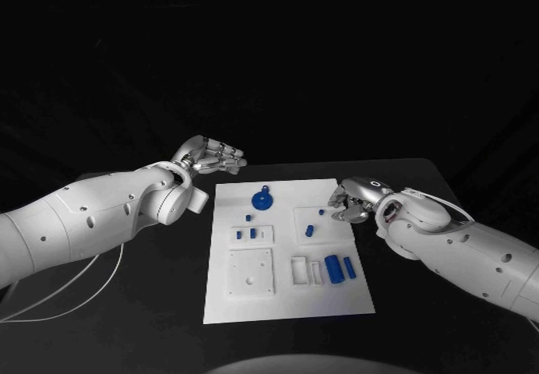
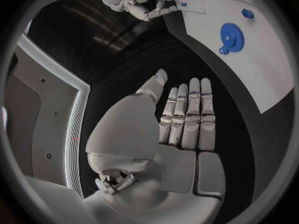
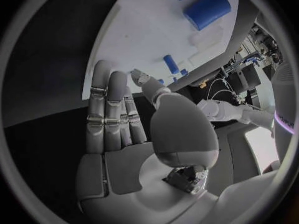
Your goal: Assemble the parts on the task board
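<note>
The white task board (image 1: 287,300) lies in the middle of the black table. On it sit a blue gear (image 1: 261,201), two small blue pieces (image 1: 239,232) side by side, a blue peg (image 1: 309,230), a thick blue cylinder (image 1: 333,265) and a blue bar (image 1: 350,266). My left hand (image 1: 213,158) hovers off the board's far left corner, fingers straight and empty (image 2: 184,119); the gear (image 2: 231,35) lies to the right of it and slightly nearer. My right hand (image 1: 350,199) hangs at the board's right edge, fingers extended and holding nothing (image 3: 118,119), with the cylinder (image 3: 207,9) on the near side of it.
A white square plate (image 1: 251,273) and a white frame (image 1: 300,269) sit on the near half of the board. Bare black table (image 1: 146,312) surrounds the board. A thin cable (image 1: 68,300) trails under my left arm.
</note>
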### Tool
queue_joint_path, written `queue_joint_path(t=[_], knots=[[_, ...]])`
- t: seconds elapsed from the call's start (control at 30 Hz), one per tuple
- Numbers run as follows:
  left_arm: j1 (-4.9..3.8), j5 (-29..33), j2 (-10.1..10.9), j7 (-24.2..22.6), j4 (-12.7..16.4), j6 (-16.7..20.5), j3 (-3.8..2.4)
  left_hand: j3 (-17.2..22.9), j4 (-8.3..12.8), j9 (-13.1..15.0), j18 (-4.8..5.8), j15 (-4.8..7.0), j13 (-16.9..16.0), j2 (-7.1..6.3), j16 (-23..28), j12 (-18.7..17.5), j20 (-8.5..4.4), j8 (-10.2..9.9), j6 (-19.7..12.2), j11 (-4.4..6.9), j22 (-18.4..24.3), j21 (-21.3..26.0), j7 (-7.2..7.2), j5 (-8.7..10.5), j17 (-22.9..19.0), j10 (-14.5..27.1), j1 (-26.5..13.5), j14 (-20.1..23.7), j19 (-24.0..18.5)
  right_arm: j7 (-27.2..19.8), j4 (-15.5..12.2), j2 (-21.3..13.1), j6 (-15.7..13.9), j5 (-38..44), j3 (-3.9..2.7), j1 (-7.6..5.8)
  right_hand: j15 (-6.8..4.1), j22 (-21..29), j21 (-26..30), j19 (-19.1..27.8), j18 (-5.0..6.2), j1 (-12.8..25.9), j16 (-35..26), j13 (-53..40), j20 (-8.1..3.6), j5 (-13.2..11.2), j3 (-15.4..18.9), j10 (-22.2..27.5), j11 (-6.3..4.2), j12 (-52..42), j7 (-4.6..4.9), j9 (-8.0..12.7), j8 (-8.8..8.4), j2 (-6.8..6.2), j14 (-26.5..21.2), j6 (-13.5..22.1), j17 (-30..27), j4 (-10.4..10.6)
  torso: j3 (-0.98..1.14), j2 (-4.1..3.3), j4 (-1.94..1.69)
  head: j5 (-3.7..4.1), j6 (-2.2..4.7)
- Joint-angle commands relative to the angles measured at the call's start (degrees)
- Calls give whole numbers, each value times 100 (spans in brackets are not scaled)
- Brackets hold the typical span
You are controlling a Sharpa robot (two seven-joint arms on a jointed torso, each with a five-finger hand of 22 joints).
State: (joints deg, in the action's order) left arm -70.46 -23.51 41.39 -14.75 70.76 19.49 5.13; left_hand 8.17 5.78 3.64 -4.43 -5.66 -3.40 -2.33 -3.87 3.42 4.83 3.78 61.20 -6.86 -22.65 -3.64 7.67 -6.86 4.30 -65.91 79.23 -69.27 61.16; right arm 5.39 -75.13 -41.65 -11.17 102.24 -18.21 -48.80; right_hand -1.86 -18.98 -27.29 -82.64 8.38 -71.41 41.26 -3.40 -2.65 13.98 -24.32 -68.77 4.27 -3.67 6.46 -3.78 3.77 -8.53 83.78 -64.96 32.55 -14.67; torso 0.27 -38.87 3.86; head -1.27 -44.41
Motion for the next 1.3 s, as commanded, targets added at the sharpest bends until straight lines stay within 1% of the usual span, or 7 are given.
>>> queue_joint_path(t=[0.03, 0.07, 0.4, 0.7, 0.87, 1.1, 1.3], knots=[[-9, 247, -2, -197, 23, -11, -7, 2, 19, 0, 11, -12, 8, 23, 31, 2, 0, -17, -15, -2, 56, -34, -3, -23, 1, 43, -17, 18, 31, 255, 20, 68, -260, 396, 26, 5, 19, -94, -73, -21, 33, 3, 58, 3, -18, -60, -104, 16, -2, 35, 12, 6, -20, -75, -7, 45, 9, 19, -4, -3, -6, 1, -6], [-9, 252, -1, -195, 24, -13, -7, -10, 29, 0, 10, -16, 5, 32, 28, 9, 1, -16, -19, -3, 258, -39, -1, -26, 0, 48, -22, 28, 71, 270, 28, 91, -282, 410, 37, 6, 19, -116, -83, -10, 33, 1, 71, 3, -20, -74, -128, 17, -6, 36, 8, 6, -20, -79, -8, 44, 11, 28, -5, -3, -7, -2, -8], [-9, 282, 4, -167, 26, -26, -6, -36, 38, 0, 10, -20, 8, 39, 30, 1, 5, -16, -19, -7, 496, -50, -4, -18, 1, 57, -18, 39, 120, 334, 114, 279, -394, 488, 105, 7, 10, -414, -162, 39, 55, 0, 237, 3, -25, -196, -395, -17, -11, 37, 16, 4, -18, -200, -45, 83, 40, 154, -7, -1, -1, -33, -28], [-9, 294, -3, -132, 16, -43, -6, -55, 32, 0, 8, -21, 7, 40, 29, 2, 5, -15, -26, -11, 588, -56, 2, -8, 3, 66, -23, 41, 142, 305, 226, 414, -284, 481, 250, 7, 3, -556, -166, 44, 48, 5, 314, 3, -34, -213, -494, -68, -27, 36, 8, 5, -20, -193, -54, 62, 61, 186, -5, 1, -4, -54, -28], [-9, 295, -9, -119, 12, -58, -6, -61, 31, 0, 9, -21, 7, 41, 29, 2, 7, -16, -26, -12, 611, -54, 2, -7, 4, 69, -23, 40, 144, 289, 304, 467, -232, 480, 293, 7, -15, -640, -170, 46, 36, 2, 349, 2, -47, -227, -568, -124, -44, 37, -5, 2, -16, -153, -58, 14, 70, 192, -7, 1, -1, -58, -34], [-9, 296, -16, -104, 6, -76, -6, -75, 30, 1, 8, -24, 7, 46, 29, 2, 8, -15, -32, -12, 666, -57, 5, -4, 5, 71, -19, 43, 157, 267, 393, 539, -217, 480, 322, 7, -34, -789, -187, 58, 1, 44, 423, 2, -72, -324, -817, -189, -67, 37, -23, 1, -18, -98, -71, -63, 98, 238, -4, -2, -2, -73, -44], [-9, 296, -21, -90, 2, -84, -6, -81, 28, 1, 10, -21, 7, 48, 29, 2, 6, -15, -27, -12, 691, -58, 3, 9, 7, 72, -23, 37, 163, 278, 423, 570, -214, 488, 334, 7, -81, -892, -215, 66, -50, 53, 486, -1, -112, -630, -1178, -336, -116, 37, -56, -3, -16, 41, -89, -204, 126, 330, -6, 0, -2, -68, -53]])
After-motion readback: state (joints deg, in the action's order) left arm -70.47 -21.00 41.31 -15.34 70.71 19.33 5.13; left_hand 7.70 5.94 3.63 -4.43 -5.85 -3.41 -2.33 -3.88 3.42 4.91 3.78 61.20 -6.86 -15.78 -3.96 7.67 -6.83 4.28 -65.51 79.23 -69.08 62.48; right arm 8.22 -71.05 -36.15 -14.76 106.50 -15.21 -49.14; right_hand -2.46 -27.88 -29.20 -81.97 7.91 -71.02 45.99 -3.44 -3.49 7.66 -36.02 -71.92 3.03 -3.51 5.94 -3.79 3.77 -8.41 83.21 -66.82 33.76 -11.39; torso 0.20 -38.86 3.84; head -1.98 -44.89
